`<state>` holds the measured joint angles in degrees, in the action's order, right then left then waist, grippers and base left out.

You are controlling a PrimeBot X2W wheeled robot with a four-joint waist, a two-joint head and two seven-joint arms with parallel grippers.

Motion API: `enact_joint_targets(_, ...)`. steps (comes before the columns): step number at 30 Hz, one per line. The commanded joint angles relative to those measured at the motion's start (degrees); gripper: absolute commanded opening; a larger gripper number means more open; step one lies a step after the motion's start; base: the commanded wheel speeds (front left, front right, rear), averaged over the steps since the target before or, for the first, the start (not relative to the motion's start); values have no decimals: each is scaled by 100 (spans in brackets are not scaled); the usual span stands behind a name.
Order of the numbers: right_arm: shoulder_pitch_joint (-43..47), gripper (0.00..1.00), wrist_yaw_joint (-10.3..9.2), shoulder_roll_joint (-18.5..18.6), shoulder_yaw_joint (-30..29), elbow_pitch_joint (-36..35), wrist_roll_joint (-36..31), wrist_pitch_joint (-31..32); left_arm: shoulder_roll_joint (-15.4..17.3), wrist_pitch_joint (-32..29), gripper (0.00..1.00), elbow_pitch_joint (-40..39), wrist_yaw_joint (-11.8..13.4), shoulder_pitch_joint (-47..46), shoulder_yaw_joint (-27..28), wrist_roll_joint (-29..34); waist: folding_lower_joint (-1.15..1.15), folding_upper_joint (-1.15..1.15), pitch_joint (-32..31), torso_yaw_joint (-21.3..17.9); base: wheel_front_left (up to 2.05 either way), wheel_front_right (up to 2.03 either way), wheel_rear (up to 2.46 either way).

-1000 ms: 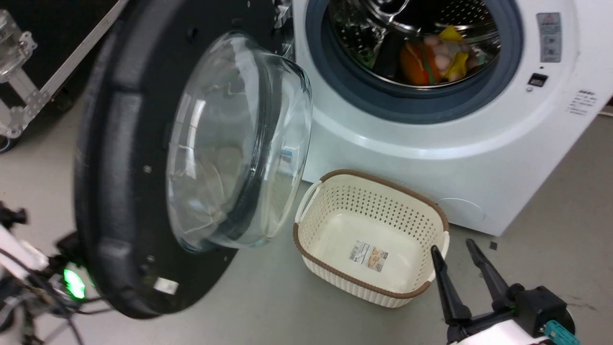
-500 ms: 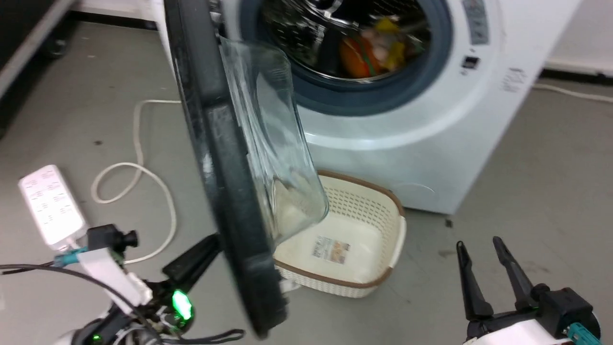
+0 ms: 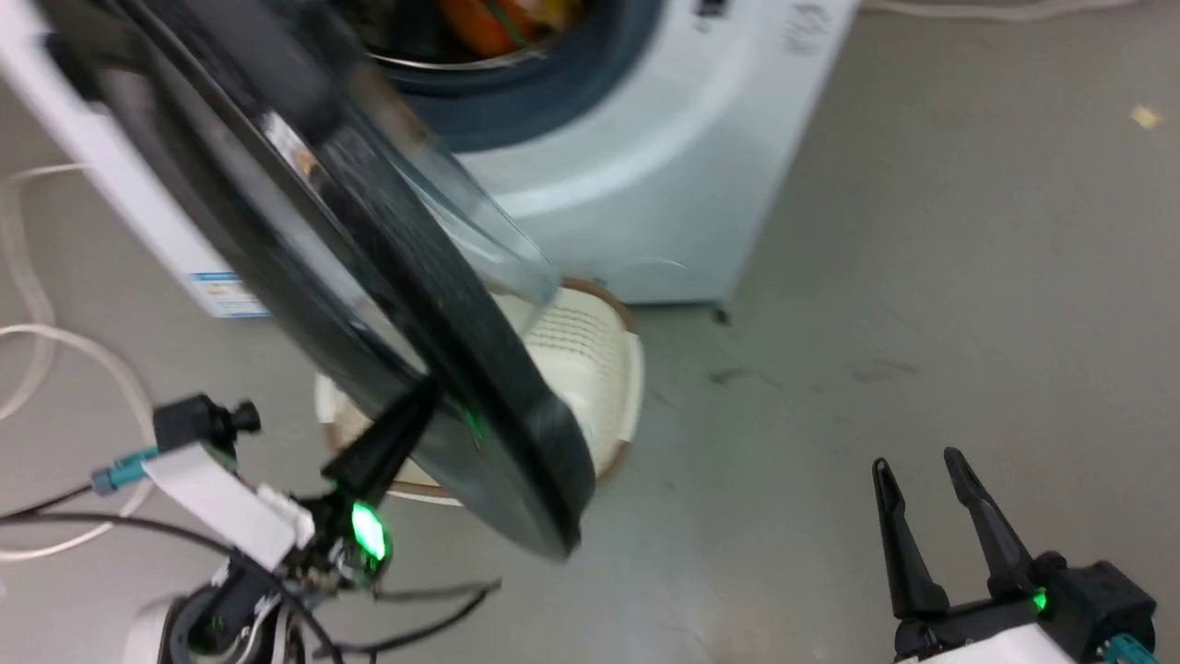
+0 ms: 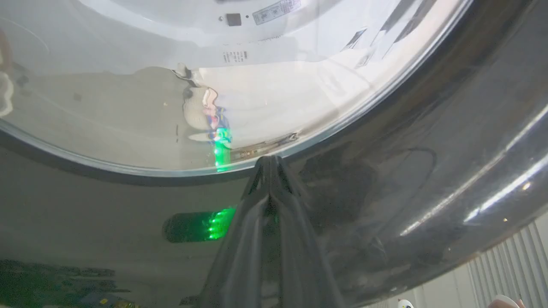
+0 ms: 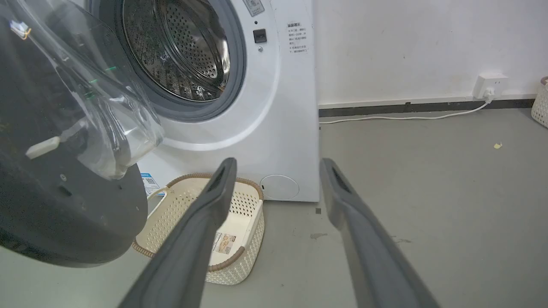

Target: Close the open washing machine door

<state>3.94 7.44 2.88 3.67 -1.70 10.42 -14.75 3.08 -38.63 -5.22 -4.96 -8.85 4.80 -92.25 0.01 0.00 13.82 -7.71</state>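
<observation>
Nearest you, at the lower left of the head view, your left claw (image 3: 415, 406) has its two long dark fingers pressed together into a single point, gripping nothing. In the left wrist view that point (image 4: 269, 162) meets the outer face of the large round glossy black washing machine door (image 4: 428, 128), right where the black ring borders the clear window. A green light glows at the claw's base and mirrors in the gloss. At the lower right, your right claw (image 3: 917, 461) hangs over the grey floor (image 3: 922, 231) with its fingers apart and nothing between them, well away from the door. The door (image 3: 369, 277) stands partly open, angled out from the machine's front, its bulging clear glass bowl facing the drum. Beneath and partly behind the door's lower edge, a cream perforated plastic basket with a brown rim (image 5: 239, 239) sits on the floor just in front of the machine. Beyond it stands the big white front-loading washing machine (image 5: 282, 128), its grey-gasketed steel drum opening (image 5: 180, 51) uncovered. Farthest back, a white wall socket (image 5: 490, 81) with a cable sits above the skirting.
</observation>
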Motion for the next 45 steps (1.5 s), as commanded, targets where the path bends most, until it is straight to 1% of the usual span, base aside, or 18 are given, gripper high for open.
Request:
enact_joint_targets(1, 95, 100, 5, -1, 14, -65, 47, -25, -17, 77, 0, -41, 17, -147, -42, 34, -1, 0, 387, -488, 0, 0, 0)
enact_joint_targets(5, 185, 100, 5, -1, 139, -212, 166, -25, -19, 497, 0, -5, 147, -494, -142, 116, -1, 0, 584, -903, 0, 0, 0)
enact_joint_targets(10, 298, 100, 5, -1, 308, -340, 304, -25, -19, 1047, 0, 121, 319, -1000, -352, 254, -1, 0, 722, -1309, 0, 0, 0)
enact_joint_targets(15, 380, 100, 5, -1, 448, -409, 371, -25, -20, 1792, 0, 474, 477, -1608, -541, 428, -1, 0, 778, -1527, 0, 0, 0)
enact_joint_targets(19, 404, 100, 5, -1, 501, -414, 384, -25, -20, 2217, 0, 856, 480, -1975, -627, 535, -1, 0, 756, -1565, 0, 0, 0)
enact_joint_targets(23, 405, 100, 5, -1, 434, -395, 375, -25, -13, 2310, 0, 1168, 299, -2060, -625, 569, -1, 0, 638, -1407, 0, 0, 0)
enact_joint_targets(29, 317, 100, 5, -1, 259, -256, 235, -25, 95, 2362, 0, 1401, -73, -1852, -506, 559, -1, 0, 266, -914, 0, 0, 0)
enact_joint_targets(33, 236, 100, 5, -1, 162, -165, 108, -25, 255, 2513, 0, 1271, -223, -1569, -488, 776, -1, 0, -42, -487, 0, 0, 0)
enact_joint_targets(35, 192, 100, 5, -1, 146, -119, 46, -25, 389, 2702, 0, 1066, -245, -1380, -527, 1038, -1, 0, -199, -280, 0, 0, 0)
enact_joint_targets(36, 168, 100, 5, -1, 147, -100, 19, -25, 471, 2896, 0, 902, -247, -1265, -530, 1216, -1, 0, -278, -183, 0, 0, 0)
enact_joint_targets(37, 142, 100, 5, -1, 161, -86, -8, -25, 571, 3142, 100, 749, -249, -1115, -531, 1436, -1, 0, -339, -110, 0, 0, 0)
enact_joint_targets(38, 118, 100, 5, -1, 164, -81, -24, -25, 702, 3372, 100, 597, -249, -958, -594, 1684, -1, 0, -398, -29, 0, 0, 0)
enact_joint_targets(41, 62, 100, 5, -1, 189, -76, -74, -25, 1361, 4240, 100, 188, -251, -456, -1134, 2723, -1, 0, -551, 195, 0, 0, 0)
enact_joint_targets(43, 53, 100, 5, -1, 203, -74, -107, -25, 1717, 4978, 100, 205, -251, -147, -1430, 3272, -1, 0, -660, 334, 0, 0, 0)
enact_joint_targets(45, 60, 100, 5, -1, 208, -85, -123, -25, 2034, 5298, 100, 411, -251, 83, -1555, 4004, -1, 0, -751, 456, 0, 0, 0)
